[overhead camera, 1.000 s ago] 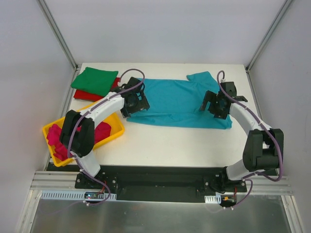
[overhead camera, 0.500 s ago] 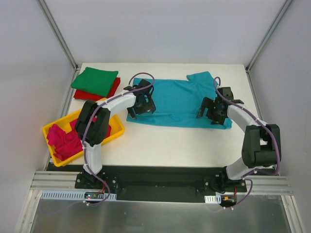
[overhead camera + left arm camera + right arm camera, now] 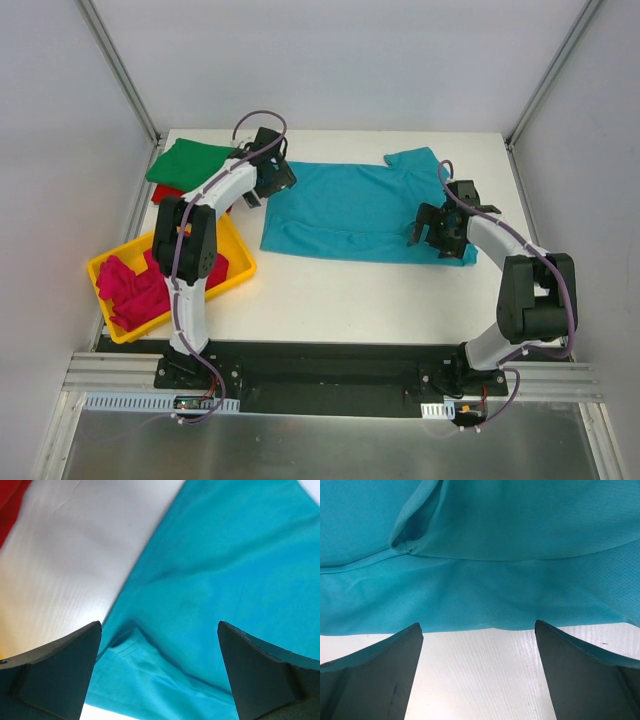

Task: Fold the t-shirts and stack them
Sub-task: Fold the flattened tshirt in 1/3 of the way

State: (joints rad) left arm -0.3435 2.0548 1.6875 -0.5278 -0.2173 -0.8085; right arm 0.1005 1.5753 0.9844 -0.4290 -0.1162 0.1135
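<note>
White table [image 3: 340, 290] bearing 1 teal-blue t-shirt [image 3: 350, 210], spread flat across the middle and right. At the far left corner, 1 red t-shirt [image 3: 163, 192] under a folded green t-shirt [image 3: 190, 160]; near left, a yellow tray [image 3: 246, 262] of magenta-pink shirts [image 3: 135, 285].

No readable text, labels or numbers anywhere.
</note>
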